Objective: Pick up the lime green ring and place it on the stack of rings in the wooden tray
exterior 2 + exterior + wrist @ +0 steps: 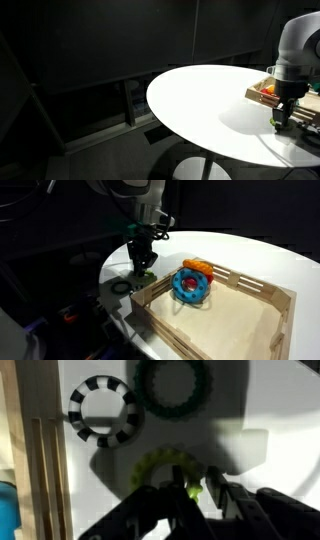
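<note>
The lime green ring lies on the white table just outside the wooden tray. My gripper is low over it, with its fingers still partly open and closing on the ring's near rim. In an exterior view the gripper stands at the tray's outer corner. The stack of rings sits in the tray's far corner, with a blue ring at the base and an orange ring on top. In an exterior view the gripper is beside the tray.
A black-and-white striped ring and a dark teal-green ring lie on the table just beyond the lime one. The tray's slatted side runs along the left of the wrist view. The round table's edge is close by.
</note>
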`<state>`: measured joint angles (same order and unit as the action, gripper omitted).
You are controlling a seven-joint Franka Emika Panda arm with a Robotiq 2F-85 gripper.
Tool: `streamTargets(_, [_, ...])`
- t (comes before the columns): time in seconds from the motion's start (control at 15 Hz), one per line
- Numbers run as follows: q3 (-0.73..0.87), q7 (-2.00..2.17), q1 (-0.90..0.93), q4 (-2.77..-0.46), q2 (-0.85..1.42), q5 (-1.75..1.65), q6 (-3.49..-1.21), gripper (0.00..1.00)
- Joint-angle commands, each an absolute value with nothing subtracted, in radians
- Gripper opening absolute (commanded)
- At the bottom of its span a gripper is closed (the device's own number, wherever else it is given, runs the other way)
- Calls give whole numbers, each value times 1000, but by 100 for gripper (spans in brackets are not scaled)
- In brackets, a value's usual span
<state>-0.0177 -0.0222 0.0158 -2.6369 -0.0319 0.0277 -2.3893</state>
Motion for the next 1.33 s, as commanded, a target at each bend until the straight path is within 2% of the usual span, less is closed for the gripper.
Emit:
streamTargets(0.0, [-15, -30, 15, -2631, -47, 37, -2379, 9])
streamTargets(0.07, [-15, -29, 15, -2630, -46, 37, -2379, 4])
streamTargets(0.2, [-14, -29, 14, -2628, -47, 36, -2380, 8])
streamTargets(1.27, [62, -12, -63, -2574, -248, 21, -2332, 5])
